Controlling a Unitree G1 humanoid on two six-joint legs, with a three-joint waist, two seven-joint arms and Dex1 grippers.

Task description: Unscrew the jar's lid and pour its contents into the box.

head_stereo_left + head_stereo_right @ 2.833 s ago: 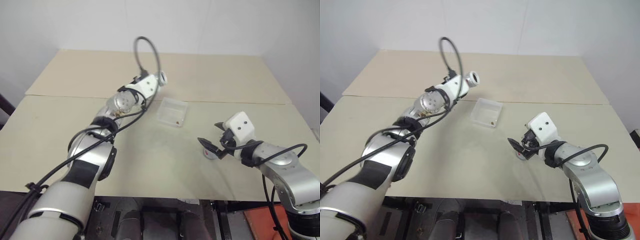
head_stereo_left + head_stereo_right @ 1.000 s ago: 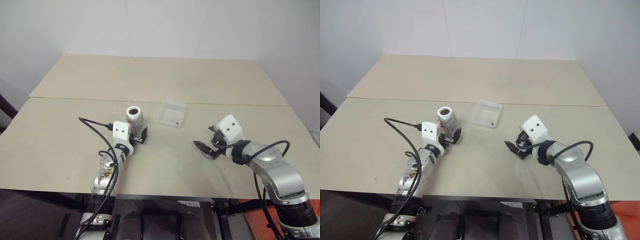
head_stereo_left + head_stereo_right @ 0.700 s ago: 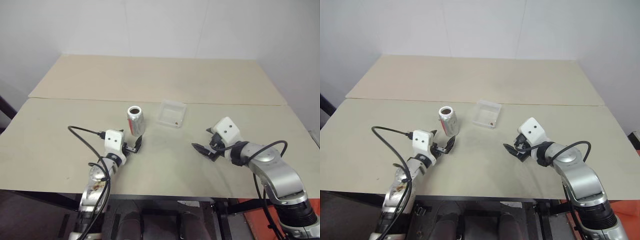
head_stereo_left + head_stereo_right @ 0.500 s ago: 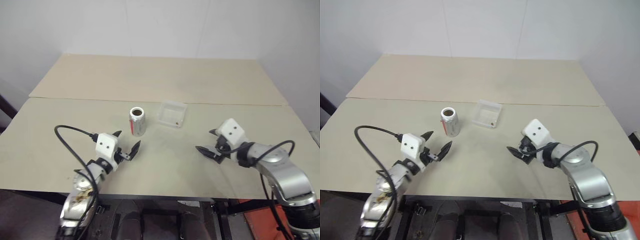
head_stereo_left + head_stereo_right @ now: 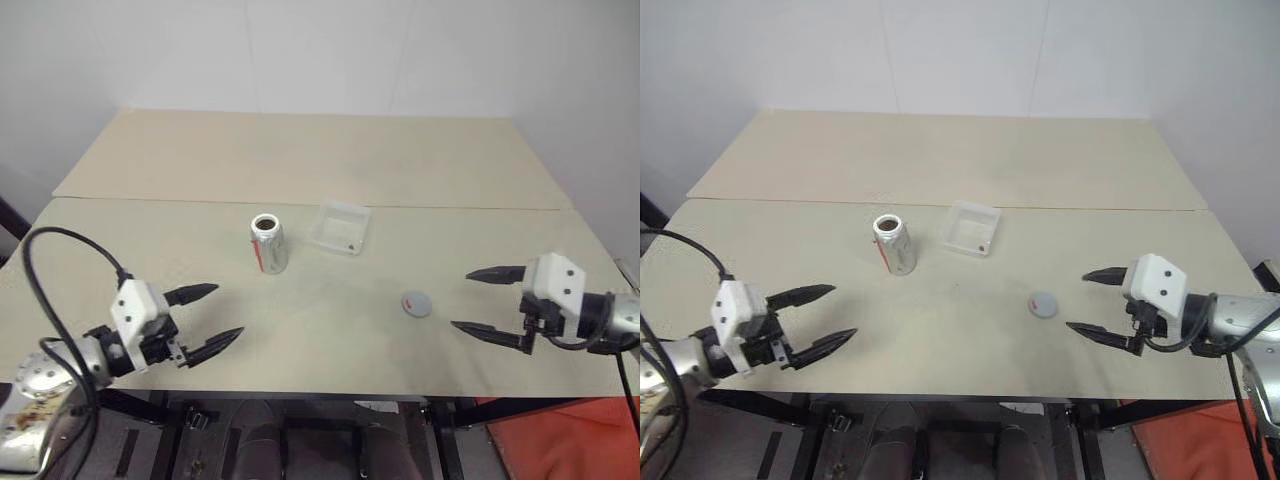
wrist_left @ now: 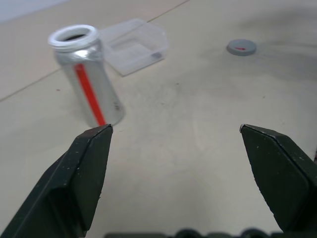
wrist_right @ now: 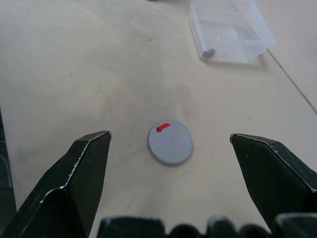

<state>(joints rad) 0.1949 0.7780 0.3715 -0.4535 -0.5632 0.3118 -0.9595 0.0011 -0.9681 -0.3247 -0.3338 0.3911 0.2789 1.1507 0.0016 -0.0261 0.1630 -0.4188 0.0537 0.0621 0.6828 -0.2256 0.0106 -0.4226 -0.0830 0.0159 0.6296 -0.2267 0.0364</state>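
The silvery jar (image 5: 268,242) with a red stripe stands upright and uncapped on the table, its mouth open. The grey lid (image 5: 416,303) with a red mark lies flat on the table to its right. Behind and between them sits the clear plastic box (image 5: 340,226) with a small item inside. My left gripper (image 5: 206,318) hovers open near the front left, well short of the jar, holding nothing. My right gripper (image 5: 489,300) hangs open at the front right, a little right of the lid, also holding nothing.
The beige table (image 5: 300,150) has a seam running across behind the box. Its front edge lies just under both grippers. A black cable (image 5: 60,240) loops off my left arm at the left side.
Both arms have drawn back and outward: the left gripper came away from the jar toward the front left, the right gripper moved right, uncovering the lid on the table.
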